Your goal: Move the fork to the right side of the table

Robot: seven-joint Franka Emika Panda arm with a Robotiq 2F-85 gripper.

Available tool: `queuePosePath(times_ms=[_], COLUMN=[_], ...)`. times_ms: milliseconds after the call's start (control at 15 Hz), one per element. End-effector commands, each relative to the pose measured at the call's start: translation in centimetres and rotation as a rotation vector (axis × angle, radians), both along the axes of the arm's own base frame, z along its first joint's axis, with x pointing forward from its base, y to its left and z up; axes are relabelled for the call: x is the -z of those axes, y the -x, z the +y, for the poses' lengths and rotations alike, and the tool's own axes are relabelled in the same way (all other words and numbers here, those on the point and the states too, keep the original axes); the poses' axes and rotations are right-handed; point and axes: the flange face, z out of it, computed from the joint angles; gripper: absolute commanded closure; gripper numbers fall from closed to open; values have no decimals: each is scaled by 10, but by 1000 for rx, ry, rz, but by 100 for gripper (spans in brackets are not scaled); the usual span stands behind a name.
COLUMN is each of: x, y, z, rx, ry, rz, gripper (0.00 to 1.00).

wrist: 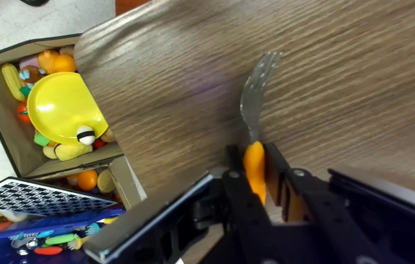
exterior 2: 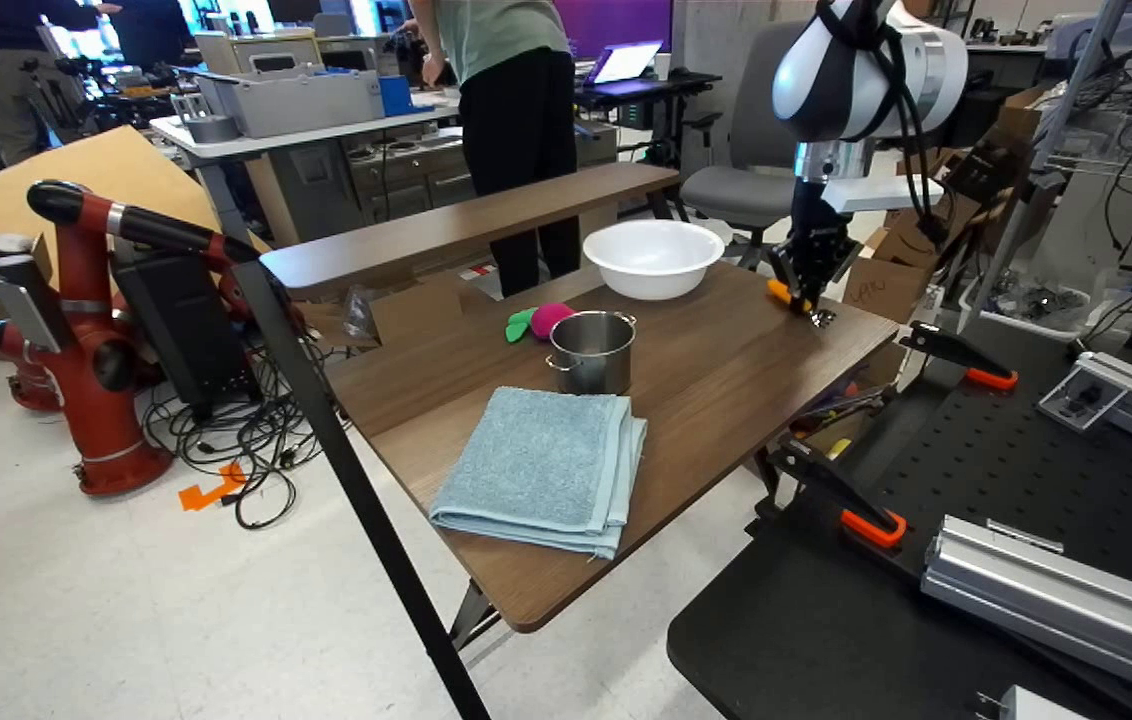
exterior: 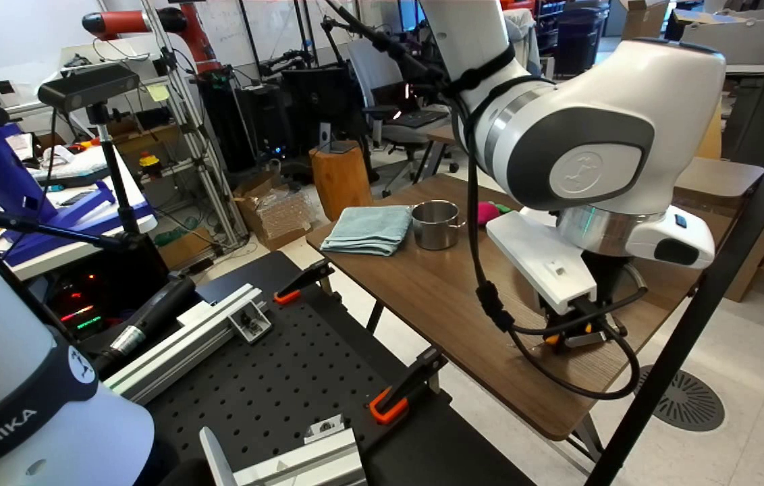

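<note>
Snugly inside end effector [wrist: 254, 157], fork handle [wrist: 255, 168]

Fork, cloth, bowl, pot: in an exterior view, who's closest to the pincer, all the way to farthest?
1. Fork, in the pincer.
2. White bowl, picture-left of it.
3. Metal pot, farther down the table.
4. Blue cloth, at the opposite end.
</note>
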Motion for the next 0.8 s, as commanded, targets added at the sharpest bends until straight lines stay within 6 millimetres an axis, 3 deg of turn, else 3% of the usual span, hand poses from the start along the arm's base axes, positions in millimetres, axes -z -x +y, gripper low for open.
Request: queuePosePath(times_ms=[0, 467, 733], x=[3, -5, -21], y=[-7, -10, -6], z=[0, 5, 18], rx=[-2, -1, -14], ry=[-22, -31, -57], rz=[18, 6, 9], gripper=[54, 5, 0])
